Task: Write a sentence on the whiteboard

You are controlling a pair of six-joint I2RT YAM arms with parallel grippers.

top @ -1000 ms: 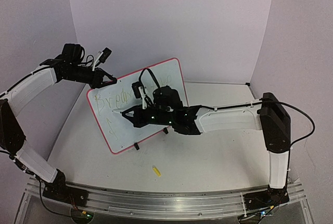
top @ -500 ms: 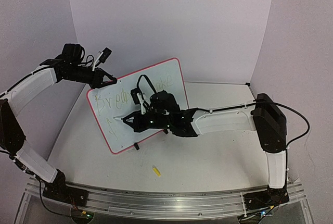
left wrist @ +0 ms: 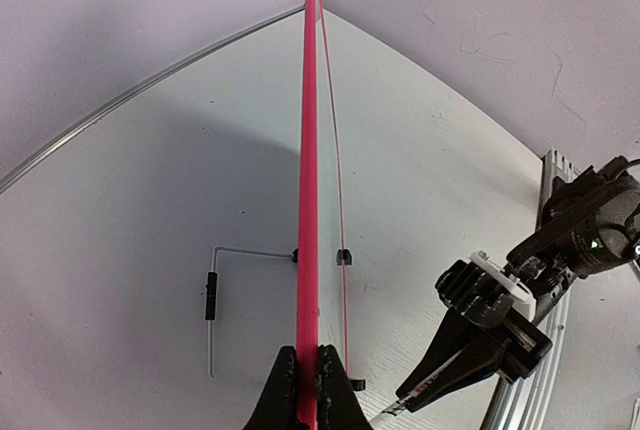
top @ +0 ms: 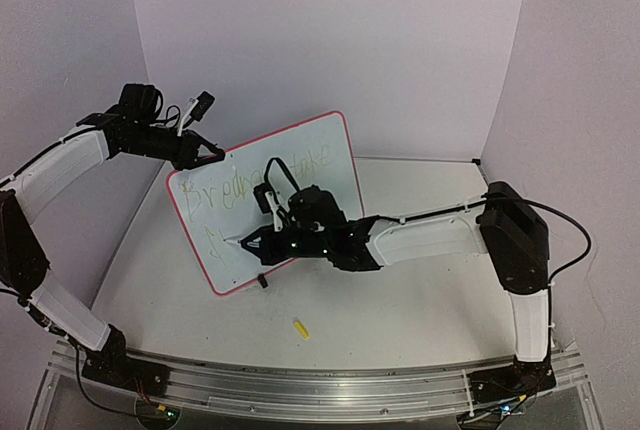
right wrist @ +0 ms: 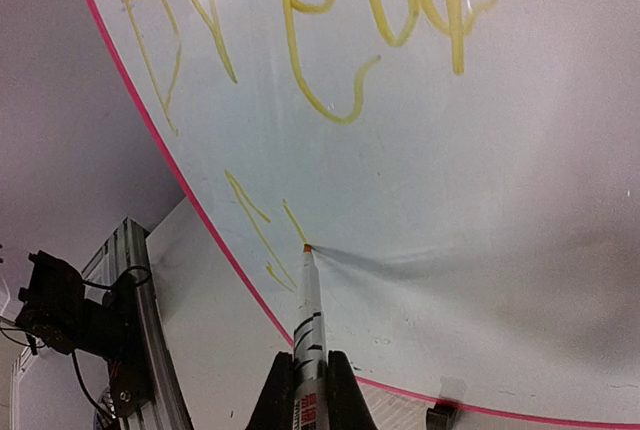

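Left jaws are clamping the whiteboard [top: 330,140] edge to steady it; right jaws are gripping a marker [right wrist: 306,300], pressing its tip against it.

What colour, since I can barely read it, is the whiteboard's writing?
The writing is yellow; the right wrist view shows it best.

The white worktop [top: 420,300] carries the whiteboard [top: 325,150], which stands on edge left of centre with a black clip foot [top: 262,281] at its lower rim. A small yellow piece [top: 300,327] lies alone nearer the front, apart from the board. A metal rail [top: 300,382] runs along the near edge.
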